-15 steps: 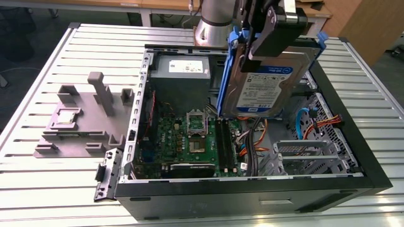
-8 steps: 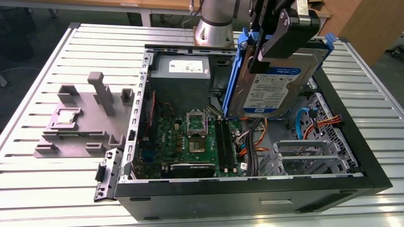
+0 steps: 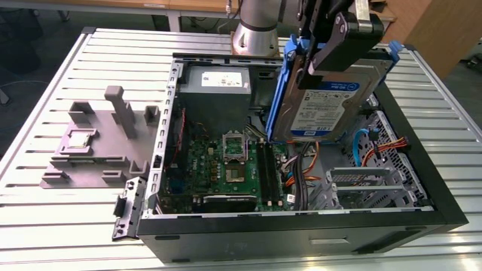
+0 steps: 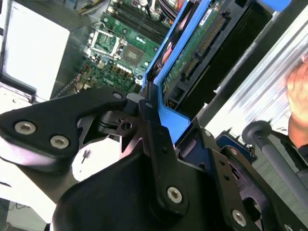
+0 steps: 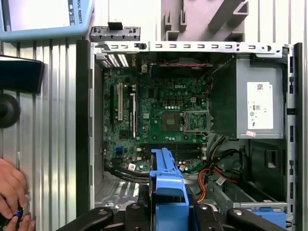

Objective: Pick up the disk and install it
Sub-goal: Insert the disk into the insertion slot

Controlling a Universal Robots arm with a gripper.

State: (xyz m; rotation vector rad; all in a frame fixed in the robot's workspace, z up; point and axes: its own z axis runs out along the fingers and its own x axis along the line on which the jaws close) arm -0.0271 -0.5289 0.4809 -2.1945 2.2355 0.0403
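My arm (image 3: 253, 29) stands as a silver column at the back of the exterior view, and my wrist reaches from it toward that view's right. My gripper (image 3: 315, 66) hangs below the wrist, pointing straight down. My fingers (image 3: 339, 39) are clamped on the disk (image 3: 335, 107), which I hold nearly upright: one black finger lies across its labelled face, the other sits behind it. In both wrist views my dark linkages pinch its blue edge.
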